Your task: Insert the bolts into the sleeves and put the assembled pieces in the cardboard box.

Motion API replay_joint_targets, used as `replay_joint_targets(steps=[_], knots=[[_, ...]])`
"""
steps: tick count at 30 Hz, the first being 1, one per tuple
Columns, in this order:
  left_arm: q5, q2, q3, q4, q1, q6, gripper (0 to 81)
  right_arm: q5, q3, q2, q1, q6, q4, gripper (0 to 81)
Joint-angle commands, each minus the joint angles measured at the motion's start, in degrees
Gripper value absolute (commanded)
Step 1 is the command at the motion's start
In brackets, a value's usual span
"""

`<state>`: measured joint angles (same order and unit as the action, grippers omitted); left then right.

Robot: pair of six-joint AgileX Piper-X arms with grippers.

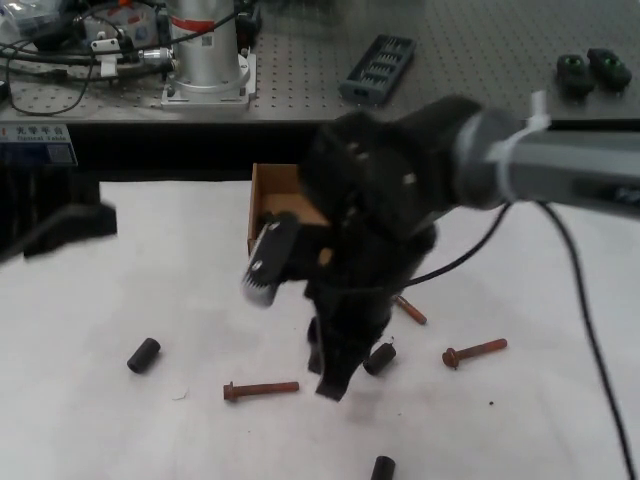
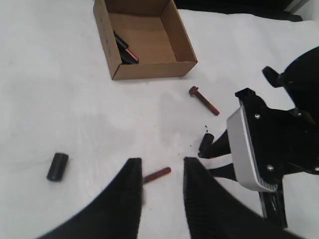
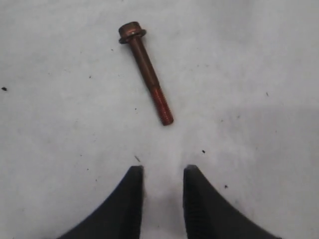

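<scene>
My right gripper (image 3: 162, 169) is open and empty, hanging low over the white sheet with a rusty bolt (image 3: 145, 69) lying just ahead of its fingertips. In the high view the right gripper (image 1: 330, 375) points down between that bolt (image 1: 262, 389) and a black sleeve (image 1: 380, 358). My left gripper (image 2: 161, 162) is open and empty, high over the left side of the sheet. The cardboard box (image 2: 152, 69) holds a dark piece with a red end (image 2: 124, 50). Another sleeve (image 2: 57, 167) lies apart to one side.
Two more bolts (image 1: 476, 352) (image 1: 410, 310) and a third sleeve (image 1: 383, 467) lie on the sheet. The right arm's wrist (image 2: 259, 144) is well apart from the left gripper. Behind the sheet, a perforated bench carries a metal post (image 1: 205, 60) and a blue rack (image 1: 378, 66).
</scene>
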<state>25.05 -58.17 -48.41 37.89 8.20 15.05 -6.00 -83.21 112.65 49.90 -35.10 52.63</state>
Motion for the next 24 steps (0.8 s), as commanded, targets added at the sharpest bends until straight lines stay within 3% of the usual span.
replay_joint_targets(steps=[1,4,12,24], knots=[[0.26,5.35,4.28,-3.30,-0.07,3.15,21.6,1.24,-1.60,0.47,0.42,-1.89,0.23,24.7],[-0.10,10.17,7.26,-3.29,-0.07,3.45,21.6,1.63,-3.68,2.68,1.72,-2.05,0.26,29.0],[-0.39,17.40,8.66,1.58,-0.07,3.45,21.6,1.58,-5.21,5.47,4.13,-2.38,-1.30,28.9],[-0.39,25.16,8.66,13.47,-0.07,3.45,21.6,1.50,-6.47,9.66,4.28,-2.68,-4.21,28.5]])
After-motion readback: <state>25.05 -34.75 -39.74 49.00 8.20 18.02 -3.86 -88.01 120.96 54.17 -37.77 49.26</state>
